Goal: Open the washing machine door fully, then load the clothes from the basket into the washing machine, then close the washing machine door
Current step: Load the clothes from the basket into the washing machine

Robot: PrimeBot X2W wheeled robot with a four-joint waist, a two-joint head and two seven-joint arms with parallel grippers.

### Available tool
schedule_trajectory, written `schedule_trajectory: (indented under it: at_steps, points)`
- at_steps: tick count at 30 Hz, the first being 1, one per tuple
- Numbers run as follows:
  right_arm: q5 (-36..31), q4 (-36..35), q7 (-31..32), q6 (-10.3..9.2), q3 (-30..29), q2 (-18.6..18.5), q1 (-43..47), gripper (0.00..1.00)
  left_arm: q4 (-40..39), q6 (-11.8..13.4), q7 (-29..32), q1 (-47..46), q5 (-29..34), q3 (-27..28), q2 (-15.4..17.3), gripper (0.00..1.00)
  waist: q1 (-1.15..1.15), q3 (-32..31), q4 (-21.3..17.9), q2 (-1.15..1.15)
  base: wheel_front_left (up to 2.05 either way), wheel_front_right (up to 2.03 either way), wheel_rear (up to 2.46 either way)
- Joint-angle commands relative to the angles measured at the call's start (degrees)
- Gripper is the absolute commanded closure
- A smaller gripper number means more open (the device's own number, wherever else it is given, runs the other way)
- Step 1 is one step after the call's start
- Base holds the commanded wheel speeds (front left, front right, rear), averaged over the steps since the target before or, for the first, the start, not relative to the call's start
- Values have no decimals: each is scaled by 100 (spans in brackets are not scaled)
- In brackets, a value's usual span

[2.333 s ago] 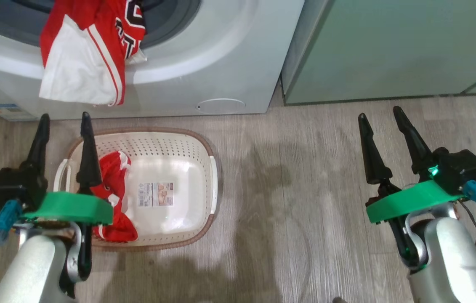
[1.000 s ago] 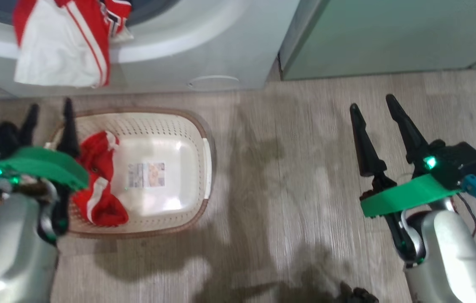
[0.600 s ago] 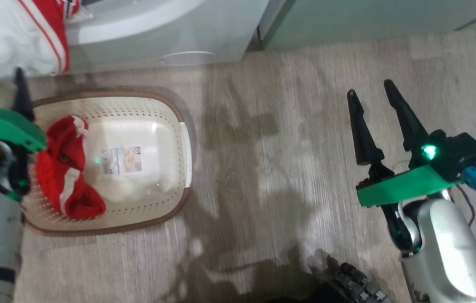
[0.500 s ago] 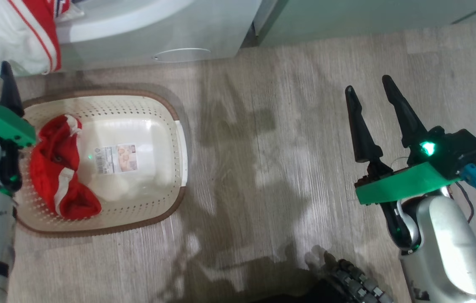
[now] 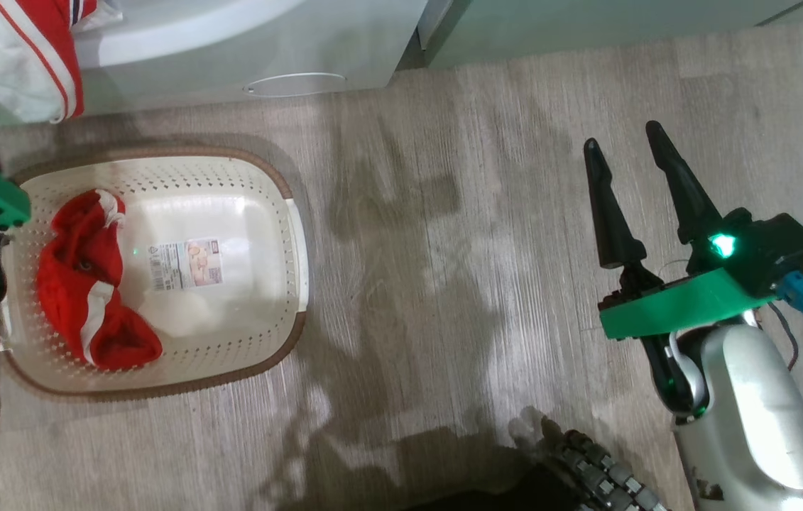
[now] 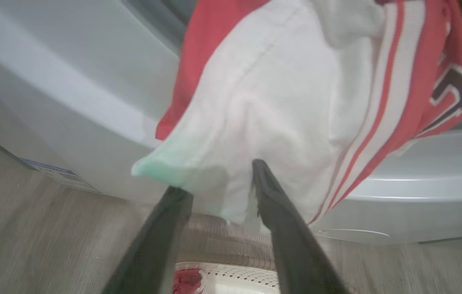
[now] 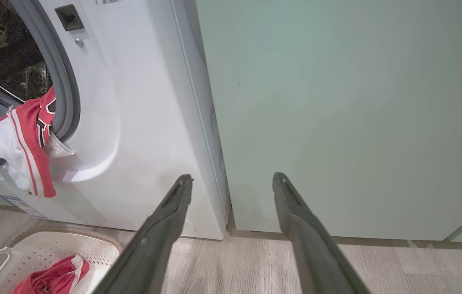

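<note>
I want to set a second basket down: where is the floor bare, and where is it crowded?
Bare: the grey wood-look floor between the cream perforated basket and the right gripper, up to the pale green cabinet. Crowded: before the white washing machine, where the basket stands and a red-and-white garment hangs, with the left gripper at its hem.

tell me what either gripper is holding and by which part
Nothing is gripped. The left gripper stands open at the white lower hem of the red garment hanging from the washing machine; the right gripper is open, empty.
</note>
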Motion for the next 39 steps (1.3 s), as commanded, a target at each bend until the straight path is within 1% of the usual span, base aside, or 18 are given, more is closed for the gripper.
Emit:
schedule_trajectory:
  at_steps: [1, 4, 8, 11, 13, 16, 21, 23, 27, 29, 30, 31, 32, 35, 39]
  points:
    - [36, -149, -65, 0, 103, -9, -9, 0, -59, -48, -69, -135, 74, 163, 302, 100, 0, -5, -5, 0, 0, 0, 0]
    - [61, -133, -75, 0, 95, -9, 4, 0, 38, -87, -70, -190, 175, 105, 328, 100, 0, -31, -10, 0, 0, 0, 0]
    - [136, -99, -95, 0, 67, -9, 40, 0, 10, -201, -47, -256, 293, -85, 342, 100, 0, -84, 15, 0, 0, 0, 0]
    - [178, -86, -112, 0, 41, -9, 60, 0, -232, -279, 129, -323, 414, -312, 398, 100, 0, -115, 59, 0, 0, 0, 0]
    - [215, -84, -122, 0, 40, -9, 67, 0, -498, -309, 351, -360, 482, -449, 475, 100, 0, -131, 90, 0, 0, 0, 0]
    - [273, -76, -137, 0, 54, -9, 70, 0, -1065, -351, 832, -409, 464, -586, 610, 100, 0, -135, 124, 0, 0, 0, 0]
    - [389, -63, -157, 0, 107, -9, 31, 0, -2379, -383, 1933, -513, 303, -688, 978, 100, 0, -82, 103, 0, 0, 0, 0]
    - [442, -61, -162, 0, 129, -9, 0, 0, -2853, -360, 2362, -630, 228, -664, 1124, 100, 0, -15, 78, 0, 0, 0, 0]
    - [583, -57, -167, 0, 253, -9, -113, 0, -3406, -308, 3098, -976, 182, -653, 1420, 100, 0, 133, -92, 0, 0, 0, 0]
    - [665, -81, -168, 0, 311, -9, -159, 0, -3505, -306, 3414, -1186, 217, -683, 1583, 100, 0, 222, -209, 0, 0, 0, 0]
    - [665, -81, -168, 0, 311, -9, -159, 0, -3505, -306, 3414, -1186, 217, -683, 1583, 100, 0, 222, -209, 0, 0, 0, 0]
    - [743, -91, -168, 0, 369, -9, -185, 0, -3504, -290, 3691, -1412, 188, -667, 1686, 100, 0, 319, -333, 0, 0, 0, 0]
    - [743, -91, -168, 0, 369, -9, -185, 0, -3504, -290, 3691, -1412, 188, -667, 1686, 100, 0, 319, -333, 0, 0, 0, 0]
    - [856, -108, -169, 0, 452, -9, -204, 0, -3400, -262, 3939, -1795, 286, -664, 1890, 100, 0, 464, -513, 0, 0, 0, 0]
    - [976, -147, -169, 0, 540, -9, -225, 0, -3189, -240, 3992, -2324, 515, -680, 2133, 100, 0, 665, -720, 0, 0, 0, 0]
